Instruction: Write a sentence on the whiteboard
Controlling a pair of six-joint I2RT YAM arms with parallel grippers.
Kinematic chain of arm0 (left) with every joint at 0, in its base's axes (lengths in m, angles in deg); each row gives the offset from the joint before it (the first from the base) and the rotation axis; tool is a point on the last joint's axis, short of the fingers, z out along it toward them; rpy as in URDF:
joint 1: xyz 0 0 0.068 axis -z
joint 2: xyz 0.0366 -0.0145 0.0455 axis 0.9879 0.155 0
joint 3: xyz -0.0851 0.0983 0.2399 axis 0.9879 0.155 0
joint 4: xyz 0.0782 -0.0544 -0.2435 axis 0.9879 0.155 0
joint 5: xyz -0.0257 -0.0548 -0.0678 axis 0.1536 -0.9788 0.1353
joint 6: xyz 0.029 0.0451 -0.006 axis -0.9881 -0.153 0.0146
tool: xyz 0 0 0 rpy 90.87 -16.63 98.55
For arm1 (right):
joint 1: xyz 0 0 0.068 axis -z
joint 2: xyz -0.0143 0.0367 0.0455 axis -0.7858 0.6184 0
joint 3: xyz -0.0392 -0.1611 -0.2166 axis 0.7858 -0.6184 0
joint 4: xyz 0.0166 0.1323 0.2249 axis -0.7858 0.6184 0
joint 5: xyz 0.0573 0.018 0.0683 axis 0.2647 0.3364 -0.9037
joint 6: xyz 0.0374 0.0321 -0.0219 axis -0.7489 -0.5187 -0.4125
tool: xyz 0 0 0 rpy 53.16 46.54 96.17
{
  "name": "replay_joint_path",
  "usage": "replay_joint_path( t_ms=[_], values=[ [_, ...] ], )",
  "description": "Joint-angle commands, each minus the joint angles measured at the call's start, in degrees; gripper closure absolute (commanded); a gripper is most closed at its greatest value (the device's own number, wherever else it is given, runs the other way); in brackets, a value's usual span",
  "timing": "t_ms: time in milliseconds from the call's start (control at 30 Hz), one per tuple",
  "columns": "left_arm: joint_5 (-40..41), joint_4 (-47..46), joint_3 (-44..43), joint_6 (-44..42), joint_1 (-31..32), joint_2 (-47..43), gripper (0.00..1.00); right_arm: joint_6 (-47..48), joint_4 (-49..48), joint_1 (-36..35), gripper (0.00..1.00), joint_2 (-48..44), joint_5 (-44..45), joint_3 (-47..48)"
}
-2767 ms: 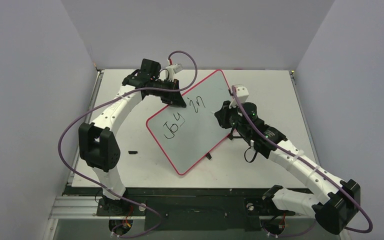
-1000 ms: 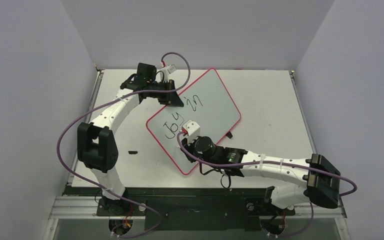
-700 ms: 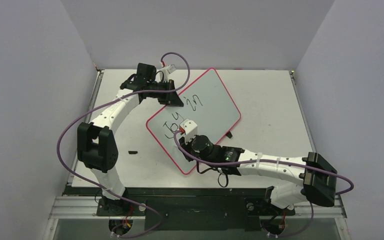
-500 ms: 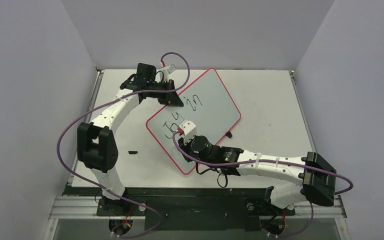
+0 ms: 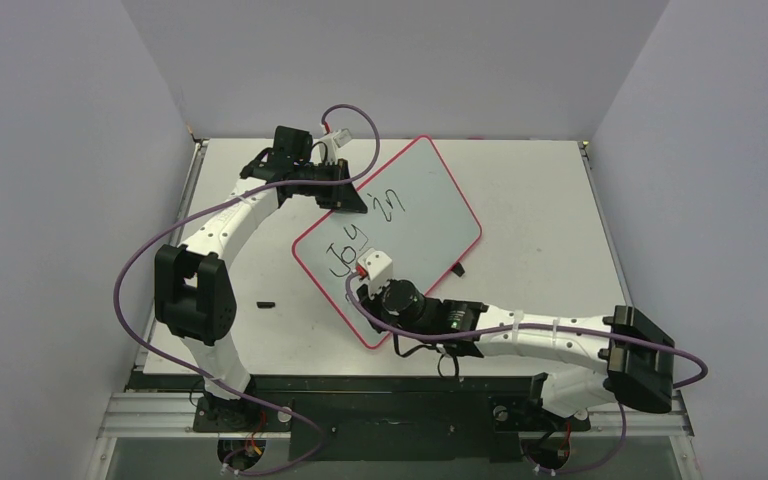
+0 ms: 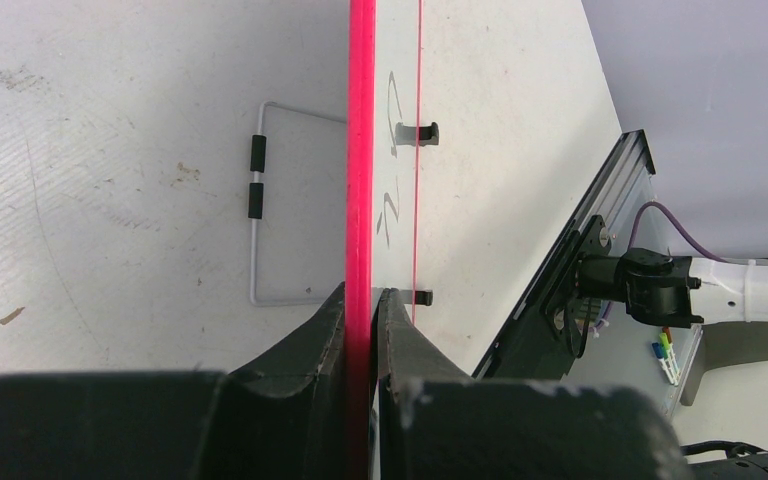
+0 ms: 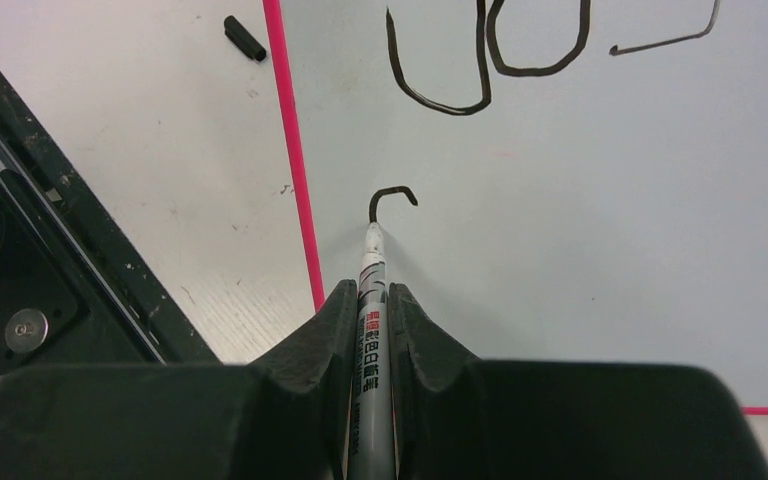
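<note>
So the right gripper [image 7: 372, 290] is clenched on a marker [image 7: 370, 262]. The barrel runs straight out between the fingers and the tip is down on the whiteboard [image 5: 420, 195], right at the end of a tiny hook stroke [image 7: 393, 195]. That spot is just inside the board's red rim, on the side facing the table's near-left corner.

The left gripper [image 6: 362, 296] is clamped on the rim at the board's far-left side, one finger on each face, which looks like it's steadying the board. A wire stand [image 6: 256, 215] shows behind the board, so I'd guess it's propped rather than lying flat, but I can't tell for sure.

The board itself sits diagonally around the middle of the table, with one corner toward the far edge and another toward the near edge. A black cap [image 5: 265, 303] lies on the table off toward the left edge.

Progress-wise, the sentence [image 5: 348, 258] so far reads "Joy", then "in" further along. Below that there's only the little hook. My read is that the first line is done and the second has barely started, so most of the writing is left.
</note>
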Motion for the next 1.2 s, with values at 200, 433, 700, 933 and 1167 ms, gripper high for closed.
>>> replay_joint_path(
  t_ms=[200,433,700,933,1167],
  values=[
    [11.29,-3.71,0.76,-5.13,-0.14,0.34,1.00,-0.58,0.56,-0.40,1.00,-2.26,3.54,-2.39],
    [11.30,-3.73,0.81,-5.13,-0.09,0.31,1.00,1.10,2.82,0.82,1.00,-0.62,5.18,1.35],
    [11.14,-3.73,0.86,-5.21,-0.01,0.26,1.00,2.68,3.72,1.59,1.00,1.77,4.98,5.71],
    [11.11,-3.78,0.86,-5.21,0.05,0.27,1.00,3.16,4.07,1.60,1.00,3.01,4.09,7.21],
    [11.15,-3.64,0.78,-5.23,0.00,0.11,1.00,2.14,3.94,1.62,1.00,1.89,4.06,4.87]
  ],
)
